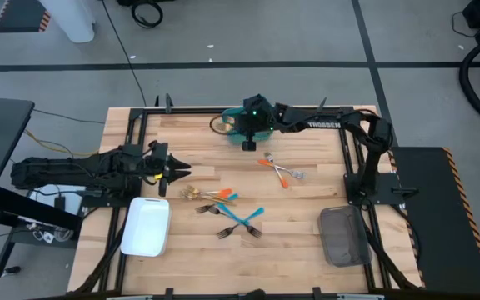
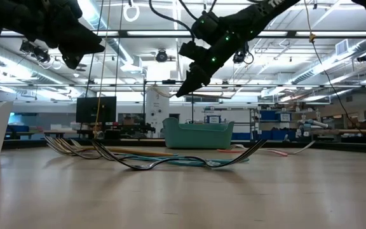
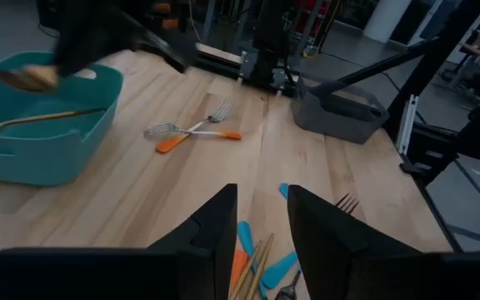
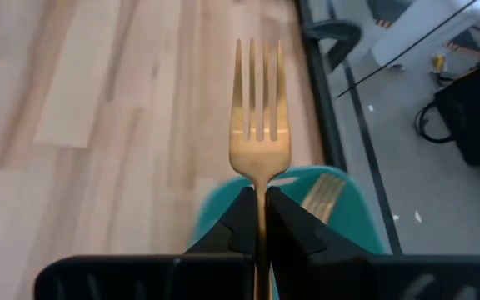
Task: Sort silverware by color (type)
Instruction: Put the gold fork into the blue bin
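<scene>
Pale wood planks make up the surface (image 1: 307, 212). At its left edge the left gripper (image 1: 182, 171) hovers with its fingers parted, holding nothing, high above the wood beside a white tray (image 1: 146, 226). Gold, orange and blue silverware (image 1: 227, 208) lies loose mid-surface, with two orange forks (image 1: 280, 171) farther right. Over the teal tray (image 1: 242, 127) at the far edge, the right gripper (image 4: 259, 218) is clamped on a gold fork (image 4: 258, 125). A grey tray (image 1: 343, 235) sits near right.

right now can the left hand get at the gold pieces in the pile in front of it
Probably yes. The left hand hangs open just beside the gold pieces, nothing above them, though orange and blue handles lie against them.
</scene>
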You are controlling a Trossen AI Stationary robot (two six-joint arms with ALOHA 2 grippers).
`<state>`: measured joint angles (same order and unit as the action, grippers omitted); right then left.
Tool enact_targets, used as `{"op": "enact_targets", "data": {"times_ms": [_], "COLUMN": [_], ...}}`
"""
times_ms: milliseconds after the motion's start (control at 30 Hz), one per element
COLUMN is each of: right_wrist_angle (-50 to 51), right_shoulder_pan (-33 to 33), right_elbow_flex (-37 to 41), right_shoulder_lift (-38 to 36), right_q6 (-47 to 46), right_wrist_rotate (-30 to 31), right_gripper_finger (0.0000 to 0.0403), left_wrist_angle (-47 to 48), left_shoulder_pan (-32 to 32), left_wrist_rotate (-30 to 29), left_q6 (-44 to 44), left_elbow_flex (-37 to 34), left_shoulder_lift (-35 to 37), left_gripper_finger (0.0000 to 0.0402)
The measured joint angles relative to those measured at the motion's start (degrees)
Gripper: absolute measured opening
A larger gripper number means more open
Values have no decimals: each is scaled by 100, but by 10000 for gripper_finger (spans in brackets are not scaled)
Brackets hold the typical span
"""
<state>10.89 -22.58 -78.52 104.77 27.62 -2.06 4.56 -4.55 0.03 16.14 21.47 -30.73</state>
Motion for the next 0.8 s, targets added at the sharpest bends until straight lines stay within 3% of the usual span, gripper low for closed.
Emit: {"op": "enact_targets", "data": {"times_ms": [467, 800], "right_wrist_angle": [-1161, -2529], "right_shoulder_pan": [-503, -867], "right_elbow_flex": [36, 1106], "right_shoulder_lift": [2, 11], "right_q6": [-374, -816], "right_wrist_rotate": [-784, -733], "right_gripper_finger": [23, 23], "left_wrist_angle": [10, 34], "left_shoulder_pan": [185, 185], "left_wrist_rotate": [-327, -329], "left_q6": [-74, -92], "left_elbow_flex": [0, 0], "left_shoulder_lift": [-2, -2], "left_gripper_finger": [116, 116]}}
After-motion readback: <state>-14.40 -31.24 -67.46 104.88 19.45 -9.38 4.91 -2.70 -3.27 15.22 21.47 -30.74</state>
